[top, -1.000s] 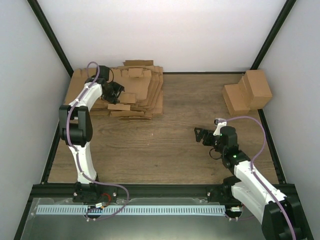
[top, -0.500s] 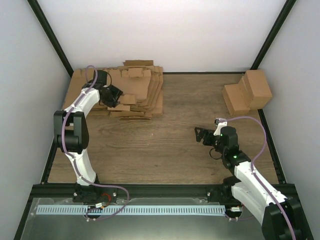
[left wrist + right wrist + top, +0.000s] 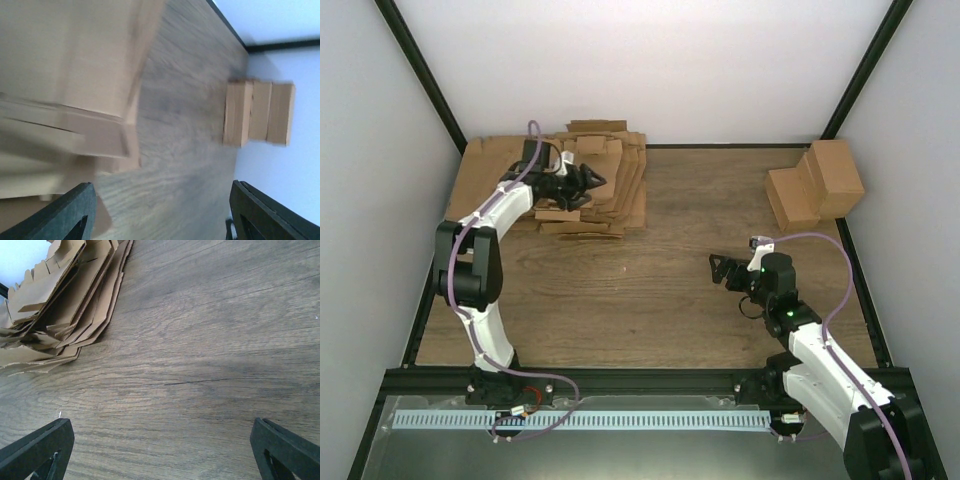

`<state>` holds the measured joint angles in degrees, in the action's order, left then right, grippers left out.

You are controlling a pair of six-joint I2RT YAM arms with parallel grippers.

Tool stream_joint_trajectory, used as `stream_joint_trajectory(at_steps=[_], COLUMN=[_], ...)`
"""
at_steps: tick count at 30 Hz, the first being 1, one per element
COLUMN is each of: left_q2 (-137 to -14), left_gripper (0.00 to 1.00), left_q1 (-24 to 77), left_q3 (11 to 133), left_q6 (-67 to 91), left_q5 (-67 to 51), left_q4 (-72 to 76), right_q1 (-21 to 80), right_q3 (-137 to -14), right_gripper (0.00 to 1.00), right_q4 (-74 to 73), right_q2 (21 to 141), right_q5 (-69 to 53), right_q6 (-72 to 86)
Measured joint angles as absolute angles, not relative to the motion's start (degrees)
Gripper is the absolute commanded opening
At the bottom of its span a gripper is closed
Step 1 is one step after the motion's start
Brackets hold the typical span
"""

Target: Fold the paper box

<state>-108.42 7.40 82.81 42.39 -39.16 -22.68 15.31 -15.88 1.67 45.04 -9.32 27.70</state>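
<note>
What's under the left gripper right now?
The heap of flat cardboard sheets lies under the left gripper, which is open. The arm covers the heap's left part, so which sheet it nears is hidden.

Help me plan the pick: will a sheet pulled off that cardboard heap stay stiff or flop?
Probably light and fairly stiff across its panels, but sheets in the cardboard heap show flaps and creases, so it likely bends there. Edges lie splayed and uneven, so neighbours may drag along.

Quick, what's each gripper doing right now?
Left gripper: open, empty, over the heap.
Right gripper: open, empty.
</note>
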Motion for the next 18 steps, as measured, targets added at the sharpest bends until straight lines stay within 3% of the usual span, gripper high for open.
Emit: stream_joint_trajectory(at_steps=[9, 18], left_q2=[-105.0, -99.9], left_gripper=[0.78, 0.90], left_q1=[16.4, 17.2], left_q3=[83.8, 87.1], left_q6=[30.9, 17.3], left_q5=[-44.6, -26.0], left_q4=[-22.7, -27.6], right_q1=[15.3, 15.3], right_q3=[-15.9, -15.9], right_gripper=[1.00, 1.00], right_q4=[1.7, 1.7], right_q2=[45.1, 45.1], right_q5=[-9.3, -9.3], right_q6=[27.7, 27.7])
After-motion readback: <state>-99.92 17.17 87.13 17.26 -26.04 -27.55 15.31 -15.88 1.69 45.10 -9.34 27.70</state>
